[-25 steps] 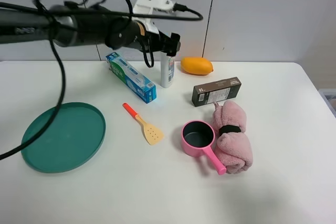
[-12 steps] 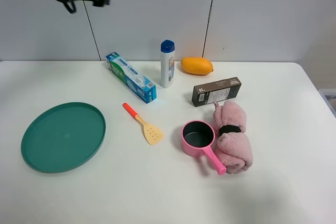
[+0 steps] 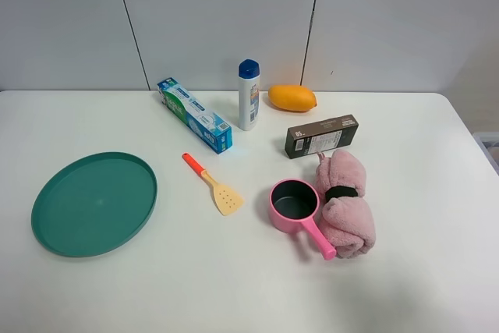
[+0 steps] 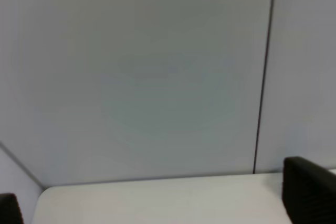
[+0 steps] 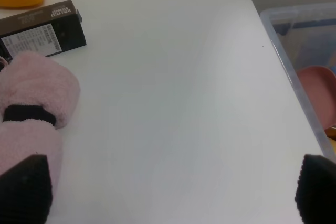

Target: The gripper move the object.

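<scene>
The small white bottle (image 3: 249, 96) with a dark blue cap stands upright at the back of the table, between the blue-green toothpaste box (image 3: 194, 115) and an orange fruit (image 3: 292, 97). No arm or gripper shows in the exterior view. In the left wrist view my left gripper (image 4: 157, 203) is open and empty, its black fingertips (image 4: 310, 190) wide apart, facing the grey wall and the table's far edge. In the right wrist view my right gripper (image 5: 170, 190) is open and empty above bare table, right of the pink towel (image 5: 31, 114). The bottle is out of both wrist views.
A green plate (image 3: 93, 202) lies at the left. An orange spatula (image 3: 213, 184), a pink pot (image 3: 298, 205), a rolled pink towel (image 3: 345, 202) and a dark box (image 3: 321, 136) lie in the middle and right. A clear bin (image 5: 307, 72) stands off the table's right edge.
The left arm was at the bottle a second ago, then lifted up and left and has gone out of the exterior view. The bottle stands where it was.
</scene>
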You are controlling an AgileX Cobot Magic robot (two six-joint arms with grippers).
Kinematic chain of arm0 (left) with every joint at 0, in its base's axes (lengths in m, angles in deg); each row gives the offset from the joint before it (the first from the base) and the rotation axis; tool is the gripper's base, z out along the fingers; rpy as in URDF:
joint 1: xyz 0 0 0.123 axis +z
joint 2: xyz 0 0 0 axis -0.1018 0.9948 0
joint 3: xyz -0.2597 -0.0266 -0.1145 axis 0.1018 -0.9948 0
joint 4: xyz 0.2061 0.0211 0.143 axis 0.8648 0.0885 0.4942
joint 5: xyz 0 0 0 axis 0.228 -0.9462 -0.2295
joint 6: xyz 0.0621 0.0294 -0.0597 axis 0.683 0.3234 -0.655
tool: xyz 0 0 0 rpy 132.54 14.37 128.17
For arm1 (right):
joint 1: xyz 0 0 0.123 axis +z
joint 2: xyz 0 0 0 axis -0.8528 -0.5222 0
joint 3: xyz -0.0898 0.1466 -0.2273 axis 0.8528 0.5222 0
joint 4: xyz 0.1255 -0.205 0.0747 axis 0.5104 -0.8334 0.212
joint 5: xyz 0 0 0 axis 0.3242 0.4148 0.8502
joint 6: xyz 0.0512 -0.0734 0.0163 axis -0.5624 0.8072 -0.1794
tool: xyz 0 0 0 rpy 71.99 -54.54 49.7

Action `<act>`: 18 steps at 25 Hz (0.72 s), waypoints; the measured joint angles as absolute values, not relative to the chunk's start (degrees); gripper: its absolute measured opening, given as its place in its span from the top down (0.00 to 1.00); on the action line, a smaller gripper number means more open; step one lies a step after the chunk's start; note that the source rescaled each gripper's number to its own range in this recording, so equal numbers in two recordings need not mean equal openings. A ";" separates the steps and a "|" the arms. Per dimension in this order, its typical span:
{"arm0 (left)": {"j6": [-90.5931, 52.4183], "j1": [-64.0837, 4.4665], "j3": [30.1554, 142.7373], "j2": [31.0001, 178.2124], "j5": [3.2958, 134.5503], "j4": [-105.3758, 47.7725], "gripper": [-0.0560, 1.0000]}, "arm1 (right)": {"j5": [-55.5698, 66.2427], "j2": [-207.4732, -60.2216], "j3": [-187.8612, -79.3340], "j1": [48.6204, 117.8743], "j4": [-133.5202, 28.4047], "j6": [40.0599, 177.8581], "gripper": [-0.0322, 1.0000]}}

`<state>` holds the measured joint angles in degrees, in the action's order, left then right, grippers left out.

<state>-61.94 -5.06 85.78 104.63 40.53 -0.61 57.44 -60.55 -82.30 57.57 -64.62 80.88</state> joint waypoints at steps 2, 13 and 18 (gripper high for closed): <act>-61.94 -4.92 82.89 99.77 39.45 -0.67 0.01 | 57.44 -60.55 -82.30 57.57 -64.62 80.88 0.00; -60.47 -4.92 60.20 71.88 36.86 -3.30 0.01 | 57.44 -60.55 -82.30 57.57 -64.62 80.88 0.00; -60.47 -4.92 52.85 59.02 35.11 -6.63 0.01 | 57.44 -60.55 -82.30 57.57 -64.62 80.88 0.00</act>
